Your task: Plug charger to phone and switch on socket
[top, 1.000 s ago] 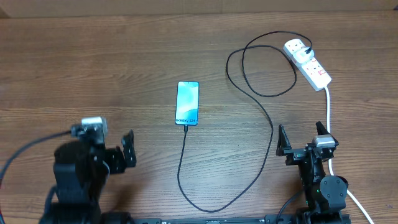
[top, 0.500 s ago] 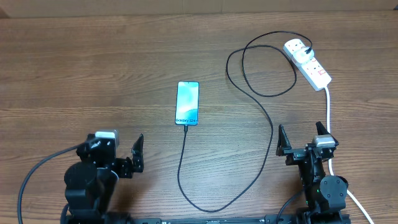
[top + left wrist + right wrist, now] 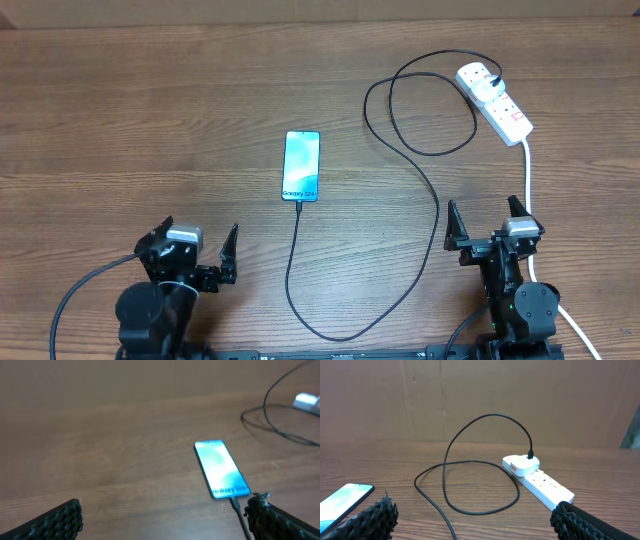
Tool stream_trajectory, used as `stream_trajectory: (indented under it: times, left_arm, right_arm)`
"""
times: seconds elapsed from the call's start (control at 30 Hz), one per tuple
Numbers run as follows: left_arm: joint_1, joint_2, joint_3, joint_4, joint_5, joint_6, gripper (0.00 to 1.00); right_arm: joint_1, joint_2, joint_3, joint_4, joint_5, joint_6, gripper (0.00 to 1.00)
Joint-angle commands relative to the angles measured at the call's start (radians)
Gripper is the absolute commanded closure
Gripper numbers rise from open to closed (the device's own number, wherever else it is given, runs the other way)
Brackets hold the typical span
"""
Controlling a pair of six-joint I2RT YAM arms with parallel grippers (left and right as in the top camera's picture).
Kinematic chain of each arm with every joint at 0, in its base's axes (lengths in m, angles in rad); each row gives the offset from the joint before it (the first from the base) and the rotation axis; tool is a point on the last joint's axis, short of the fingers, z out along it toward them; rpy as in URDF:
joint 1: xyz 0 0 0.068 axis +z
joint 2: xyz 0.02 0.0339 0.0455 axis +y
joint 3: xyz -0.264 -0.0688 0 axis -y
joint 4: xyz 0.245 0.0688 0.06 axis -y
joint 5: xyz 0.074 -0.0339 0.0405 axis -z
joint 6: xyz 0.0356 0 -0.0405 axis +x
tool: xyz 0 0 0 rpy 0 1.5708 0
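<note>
Centrally, lit phone [image 3: 302, 166] flat on counter [image 3: 120, 120], charger [image 3: 436, 210] tip at its bottom edge; charger loops right to socket [image 3: 495, 102], upper right. Left fingers [image 3: 230, 252], lower left, spread apart, empty; right fingers [image 3: 453, 228], lower right, same.

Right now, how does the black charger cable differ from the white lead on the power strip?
The black cable is thin and loops widely across the table to the phone; the white lead is thicker and runs nearly straight toward the near edge. Both start at the power strip.
</note>
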State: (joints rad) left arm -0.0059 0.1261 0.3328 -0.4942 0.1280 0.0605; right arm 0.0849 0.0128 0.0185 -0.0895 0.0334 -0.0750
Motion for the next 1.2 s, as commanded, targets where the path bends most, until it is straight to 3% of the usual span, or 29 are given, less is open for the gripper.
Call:
stream_trajectory:
  times: [0.0, 0.13, 0.3, 0.57, 0.8, 1.17]
  left_arm:
    - [0.002, -0.065, -0.068, 0.066, 0.01, 0.03, 0.0]
    - [0.002, -0.113, -0.134, 0.141, -0.018, 0.027, 0.0]
    - [0.002, -0.123, -0.21, 0.237, -0.169, -0.061, 0.0]
    - [0.002, -0.123, -0.325, 0.467, -0.208, -0.072, 0.0]
    - [0.014, -0.123, -0.328, 0.435, -0.339, -0.11, 0.0]
    - [0.024, -0.123, -0.328, 0.432, -0.319, -0.055, 0.0]
  right_arm:
    - [-0.005, -0.01, -0.01, 0.007, 0.002, -0.002, 0.0]
    - [-0.005, -0.01, -0.01, 0.007, 0.002, -0.002, 0.0]
    - [-0.005, -0.01, -0.01, 0.007, 0.002, -0.002, 0.0]
    - [-0.005, -0.01, -0.01, 0.007, 0.002, -0.002, 0.0]
    - [-0.005, -0.01, -0.01, 0.007, 0.001, -0.002, 0.0]
    - [-0.005, -0.01, -0.01, 0.007, 0.001, -0.002, 0.0]
